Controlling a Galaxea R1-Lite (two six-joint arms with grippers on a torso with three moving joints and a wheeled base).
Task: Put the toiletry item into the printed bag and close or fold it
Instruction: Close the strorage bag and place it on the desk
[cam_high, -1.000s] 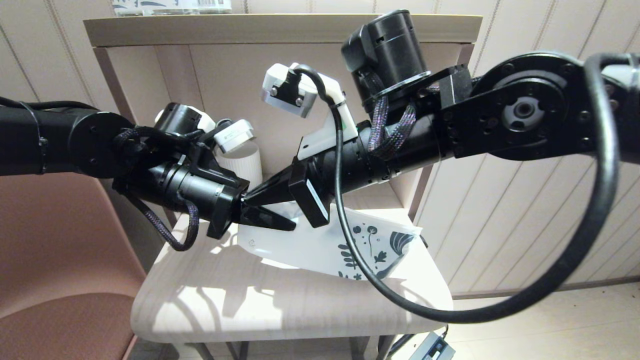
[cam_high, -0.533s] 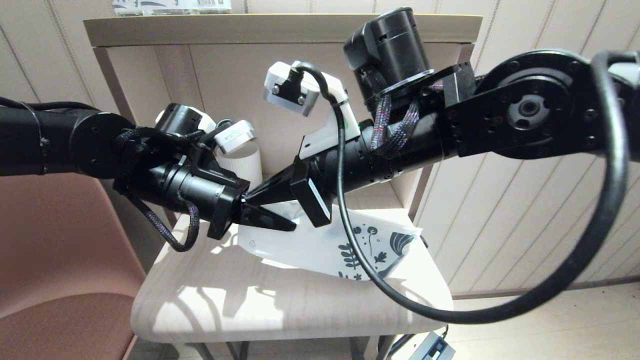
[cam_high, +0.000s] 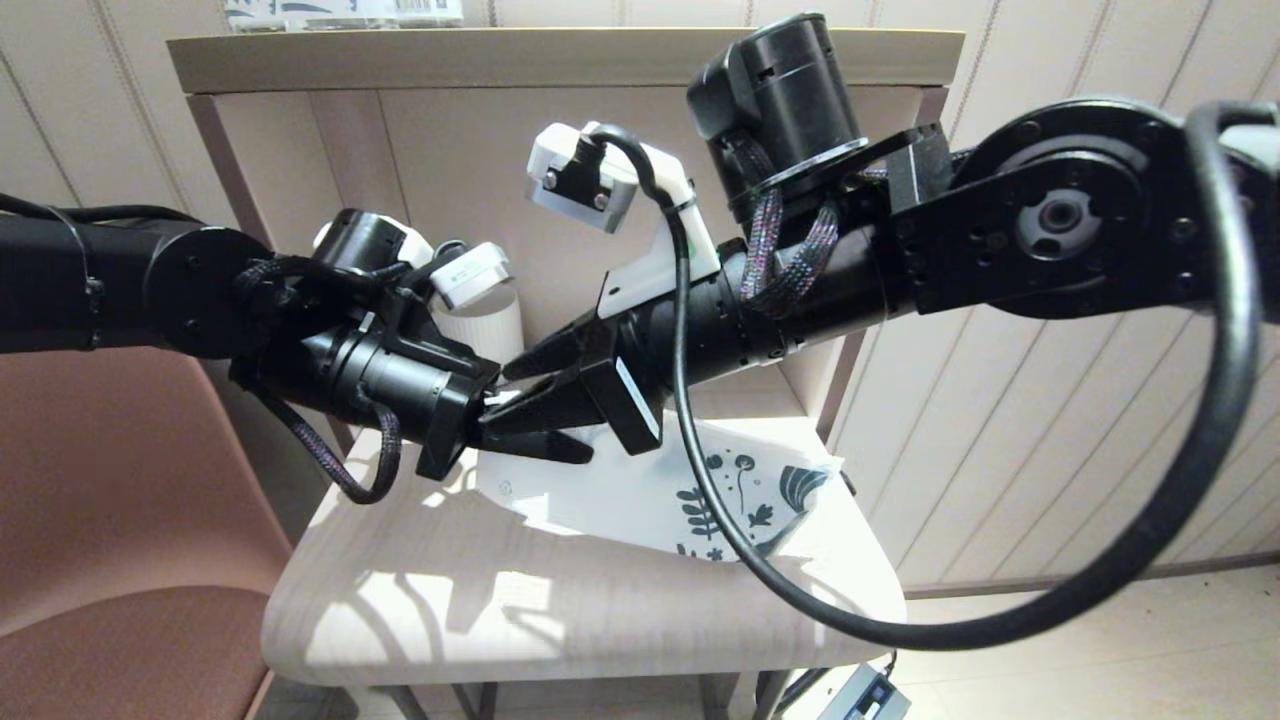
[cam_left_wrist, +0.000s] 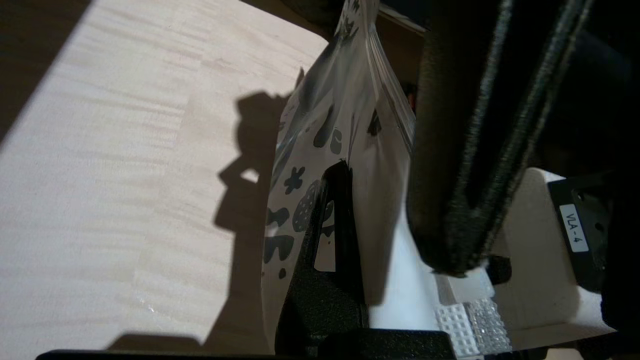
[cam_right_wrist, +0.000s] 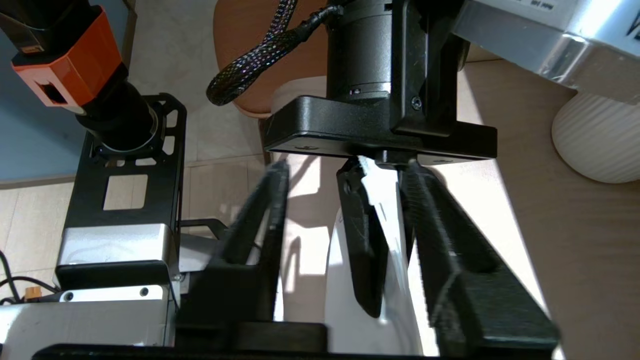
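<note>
Both grippers meet at the printed bag (cam_high: 650, 490).

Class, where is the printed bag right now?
In the head view, the printed bag lies on the small table, centre-right, one end pinched by the left tool.

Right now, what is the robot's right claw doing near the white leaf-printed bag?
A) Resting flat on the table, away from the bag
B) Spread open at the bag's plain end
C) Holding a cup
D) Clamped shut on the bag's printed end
B: the right gripper has its fingers spread apart at the plain end of the printed bag, which the left gripper is pinching.
</note>
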